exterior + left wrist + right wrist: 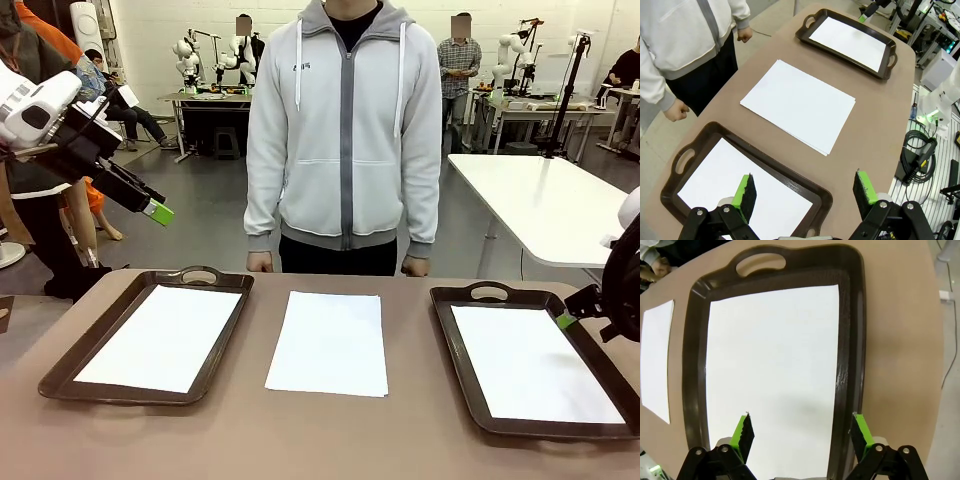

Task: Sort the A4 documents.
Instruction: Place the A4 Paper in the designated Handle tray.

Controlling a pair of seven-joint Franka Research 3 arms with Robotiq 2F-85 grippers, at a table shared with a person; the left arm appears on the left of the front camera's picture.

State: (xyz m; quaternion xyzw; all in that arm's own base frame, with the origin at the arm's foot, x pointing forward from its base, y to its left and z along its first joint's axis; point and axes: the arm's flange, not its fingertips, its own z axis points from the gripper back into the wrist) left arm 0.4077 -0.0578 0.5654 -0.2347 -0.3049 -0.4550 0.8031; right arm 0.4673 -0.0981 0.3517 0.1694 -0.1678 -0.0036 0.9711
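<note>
Pincers both stand wide open and empty. Our right gripper (802,430) hovers low over the right sheet (772,365) lying in the right tray (695,390). Our left gripper (807,187) hangs high over the left tray (120,393), where the left sheet (165,335) lies. More A4 documents (330,342) lie between the trays. We judge a placement done; next we must lift one middle sheet by its edge.

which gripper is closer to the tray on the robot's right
Right. The right gripper hangs open over the paper in that tray; the left gripper is raised by the other tray, across the table.
</note>
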